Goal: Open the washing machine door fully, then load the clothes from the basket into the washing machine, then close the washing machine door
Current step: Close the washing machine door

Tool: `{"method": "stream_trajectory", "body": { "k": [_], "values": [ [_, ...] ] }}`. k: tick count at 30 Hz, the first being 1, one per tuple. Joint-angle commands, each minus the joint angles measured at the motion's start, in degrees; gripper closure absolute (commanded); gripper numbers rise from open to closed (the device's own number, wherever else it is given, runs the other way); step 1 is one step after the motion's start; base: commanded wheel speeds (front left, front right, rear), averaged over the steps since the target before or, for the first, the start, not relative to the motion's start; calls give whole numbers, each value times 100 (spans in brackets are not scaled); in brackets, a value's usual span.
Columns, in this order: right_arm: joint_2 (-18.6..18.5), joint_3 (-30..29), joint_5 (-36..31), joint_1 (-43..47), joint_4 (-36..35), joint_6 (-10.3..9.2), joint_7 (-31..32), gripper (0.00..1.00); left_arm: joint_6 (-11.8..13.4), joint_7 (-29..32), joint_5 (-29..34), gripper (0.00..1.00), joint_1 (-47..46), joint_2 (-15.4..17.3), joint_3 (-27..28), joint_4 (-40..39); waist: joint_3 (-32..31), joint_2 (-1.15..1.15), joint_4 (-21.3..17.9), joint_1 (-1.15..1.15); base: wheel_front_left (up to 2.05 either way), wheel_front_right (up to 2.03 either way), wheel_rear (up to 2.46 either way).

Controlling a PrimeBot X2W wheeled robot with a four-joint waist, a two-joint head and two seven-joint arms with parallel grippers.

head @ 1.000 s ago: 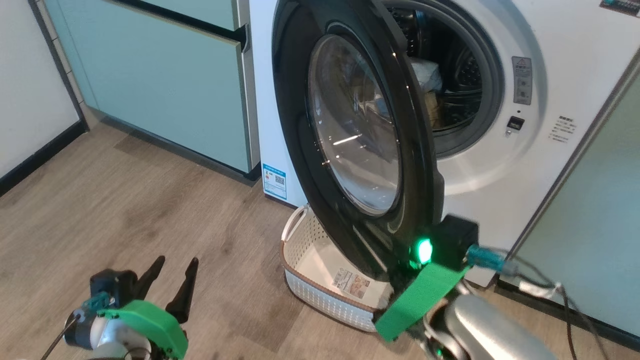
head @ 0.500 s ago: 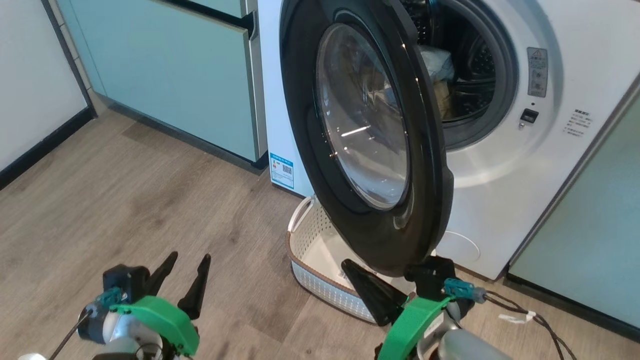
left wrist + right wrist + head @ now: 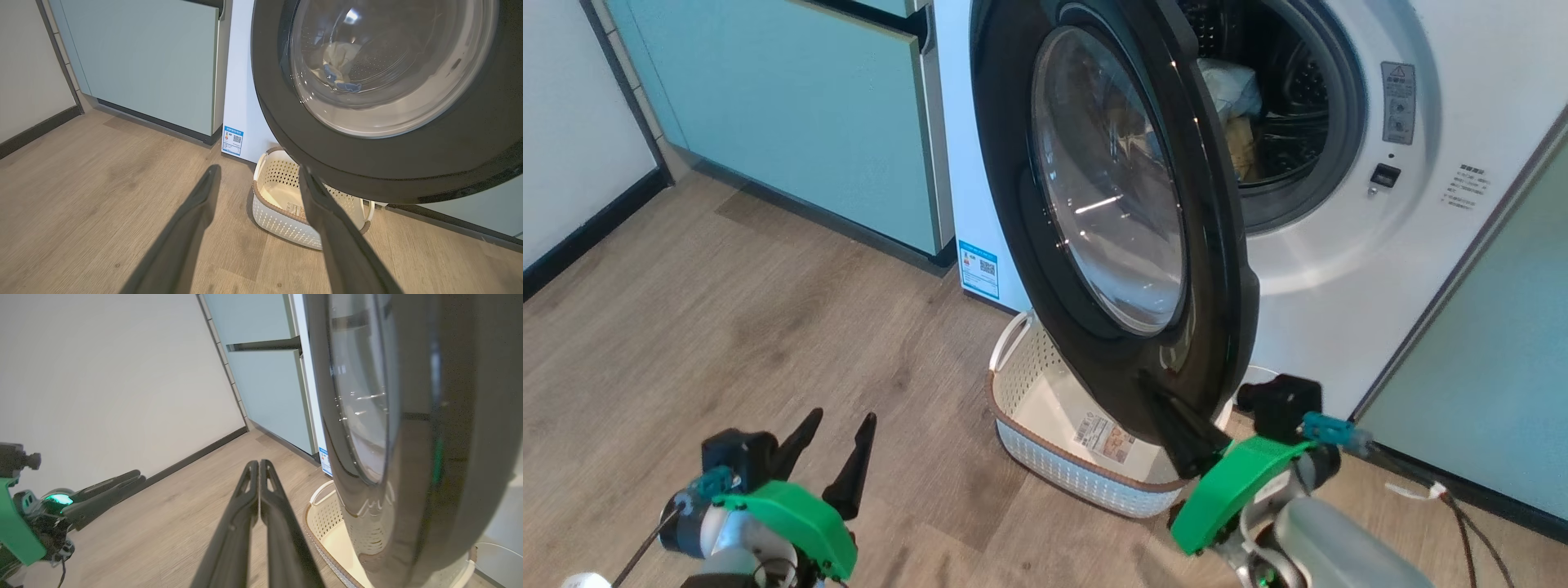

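On wood floor (image 3: 727, 327), basket (image 3: 1058, 475), green cabinets (image 3: 809, 122)

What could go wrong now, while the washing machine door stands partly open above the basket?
1. The shut right claw lies beside the glossy lower edge of the washing machine door. Its thin closed fingers may slip off if it pushes there.
2. The basket stands directly under that edge, so the claw could knock it.
3. A weak push may leave the door unlatched.
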Motion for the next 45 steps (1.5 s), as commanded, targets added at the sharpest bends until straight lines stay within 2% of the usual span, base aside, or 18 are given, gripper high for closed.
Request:
{"method": "stream_trajectory", "body": {
  "k": [1, 12, 26, 34, 45],
  "values": [
    [70, -160, 77, -314, -99, -16, -78, 100, -4, -61, 33, 0, -385, 91, 160, -128, 5, 0, -10, 0, 0, 0, 0],
    [71, -619, 194, -390, 118, -16, -78, 100, -4, -61, 4, 0, -351, 103, 98, -109, 31, 0, -86, 0, 0, 0, 0],
    [71, -1486, 72, -458, 472, -16, -79, 100, -4, -61, 0, 0, -267, 114, 147, -110, 127, 0, -144, 0, 0, 0, 0],
    [71, -1836, -146, -849, 941, -16, -79, 100, -4, -61, 24, 0, -246, 117, 186, -115, 265, 0, -268, 0, 0, 0, 0],
    [71, -2611, -724, -1745, 1707, -16, -79, 100, -4, -61, 67, 0, -370, 0, 200, -147, 709, 0, -373, 0, 0, 0, 0]
  ]
}}
